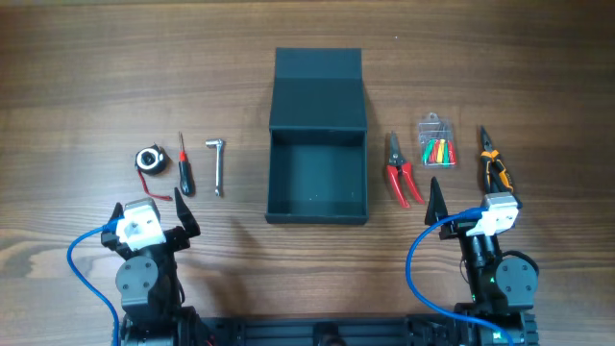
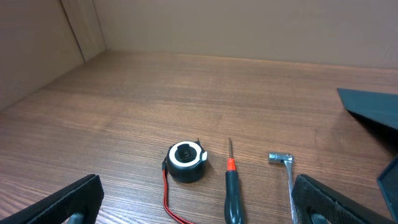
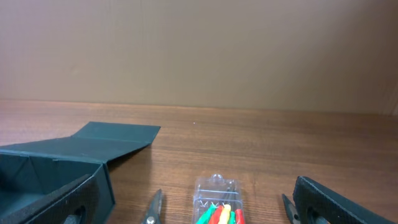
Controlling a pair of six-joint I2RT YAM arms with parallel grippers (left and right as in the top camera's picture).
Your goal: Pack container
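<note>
My left end effector (image 1: 154, 213) and right end effector (image 1: 471, 198) gape empty — the container (image 1: 317, 181) lies ahead between them, lengthwise away.

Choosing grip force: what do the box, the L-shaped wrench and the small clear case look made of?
The container looks like matte card or board: dull teal, creased flap lid, no shine. The L-shaped wrench looks like bare metal, silvery with glints. The small case seems clear plastic: coloured pieces show through.
</note>
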